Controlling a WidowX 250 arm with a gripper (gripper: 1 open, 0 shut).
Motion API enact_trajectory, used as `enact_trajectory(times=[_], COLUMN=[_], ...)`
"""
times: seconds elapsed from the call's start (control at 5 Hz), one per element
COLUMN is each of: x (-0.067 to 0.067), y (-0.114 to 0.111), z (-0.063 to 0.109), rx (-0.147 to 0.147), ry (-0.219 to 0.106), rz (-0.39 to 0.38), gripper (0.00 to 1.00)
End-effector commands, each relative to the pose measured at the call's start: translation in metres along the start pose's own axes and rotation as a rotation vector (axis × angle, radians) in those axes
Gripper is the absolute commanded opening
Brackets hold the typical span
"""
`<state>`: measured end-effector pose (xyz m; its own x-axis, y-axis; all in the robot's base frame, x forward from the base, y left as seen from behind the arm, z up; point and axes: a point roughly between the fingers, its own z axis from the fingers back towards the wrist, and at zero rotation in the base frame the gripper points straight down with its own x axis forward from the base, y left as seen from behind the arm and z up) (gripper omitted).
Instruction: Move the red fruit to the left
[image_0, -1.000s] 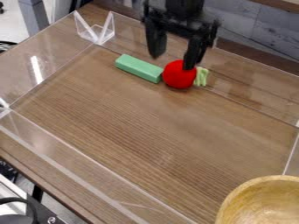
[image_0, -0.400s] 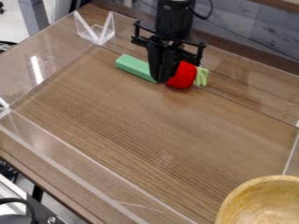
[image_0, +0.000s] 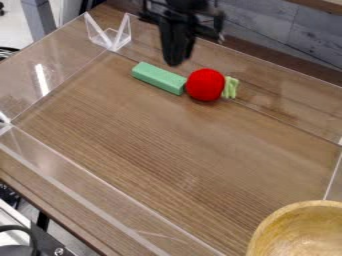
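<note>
The red fruit (image_0: 203, 85) is a small bright red ball with a pale green leafy bit (image_0: 233, 88) on its right side. It rests on the wooden table near the back. My gripper (image_0: 177, 57) hangs above and to the left of it, fingers pressed together and holding nothing. It is not touching the fruit. A flat green rectangular block (image_0: 159, 77) lies just left of the fruit, below the gripper.
Clear acrylic walls (image_0: 40, 75) ring the wooden table surface (image_0: 174, 150). A clear folded plastic piece (image_0: 110, 35) stands at the back left. The rim of a wooden bowl (image_0: 305, 228) shows at the bottom right corner.
The gripper was open astride the red fruit, then closed just left of it. Now it has risen up and to the left, shut and empty, and the fruit still lies on the table.
</note>
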<state>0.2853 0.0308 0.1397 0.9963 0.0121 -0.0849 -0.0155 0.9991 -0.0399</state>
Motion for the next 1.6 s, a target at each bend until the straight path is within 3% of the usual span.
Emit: enact_trajectory(times=[0.0,0.2,0.4,0.8,1.4], x=[0.009,0.012,0.014,0.026,0.044], y=[-0.004,0.002,0.004,0.015,0.018], z=[0.010,-0.006,-0.020,-0.029,-0.021], rx=[0.006,0.004,0.002,-0.003,-0.028], ry=[-0.083,-0.073,-0.069,-0.079,-0.102], rz=[-0.044,-0.072,-0.097,-0.123,-0.062], gripper=[0.00,1.00,1.00,1.00,1.00])
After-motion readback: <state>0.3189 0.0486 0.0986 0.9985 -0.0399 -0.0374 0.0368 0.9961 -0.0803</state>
